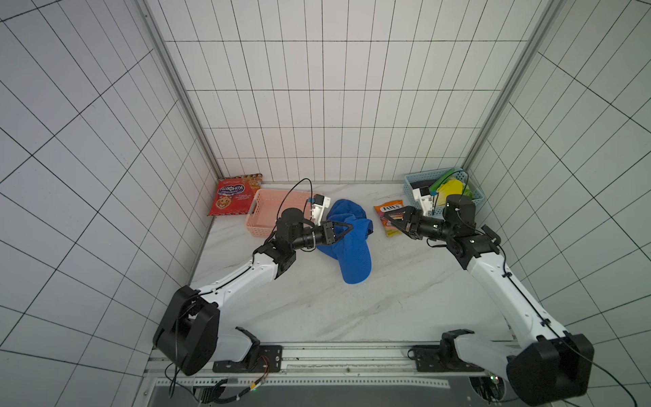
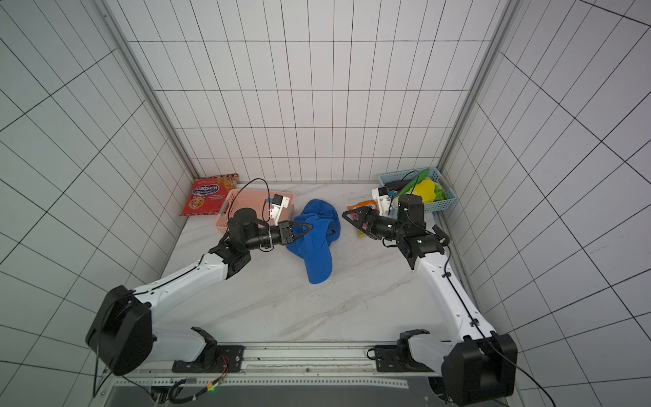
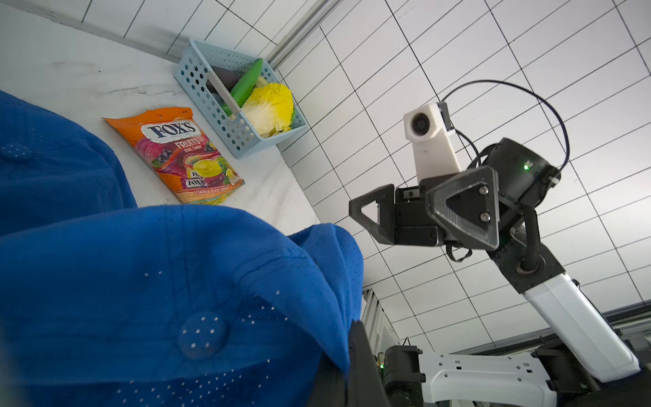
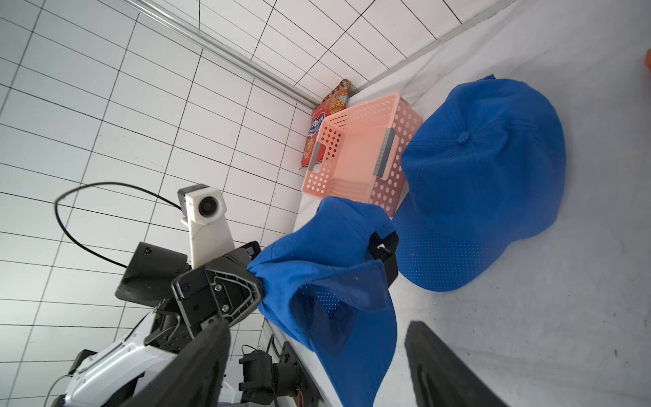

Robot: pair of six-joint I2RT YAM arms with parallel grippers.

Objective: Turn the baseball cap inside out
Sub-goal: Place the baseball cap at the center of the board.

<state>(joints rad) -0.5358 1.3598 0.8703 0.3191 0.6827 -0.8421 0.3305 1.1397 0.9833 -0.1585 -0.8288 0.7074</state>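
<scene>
My left gripper (image 1: 347, 227) is shut on the edge of a blue baseball cap (image 1: 355, 264), holding it up off the marble table. Its brim hangs down toward the table, and the black back strap (image 4: 384, 246) shows in the right wrist view. In the left wrist view the cap's crown (image 3: 202, 334) fills the foreground over my left gripper (image 3: 347, 356). A second blue cap (image 1: 345, 211) lies crown up just behind it. To the right of both, my right gripper (image 1: 396, 220) stands open and apart from them, with nothing between its fingers (image 4: 440, 370).
A pink basket (image 1: 271, 211) sits left of the caps, with a red cookie bag (image 1: 234, 195) against the wall behind it. An orange candy bag (image 1: 387, 215) lies under my right gripper. A blue basket (image 1: 410, 185) of vegetables stands at the back right corner.
</scene>
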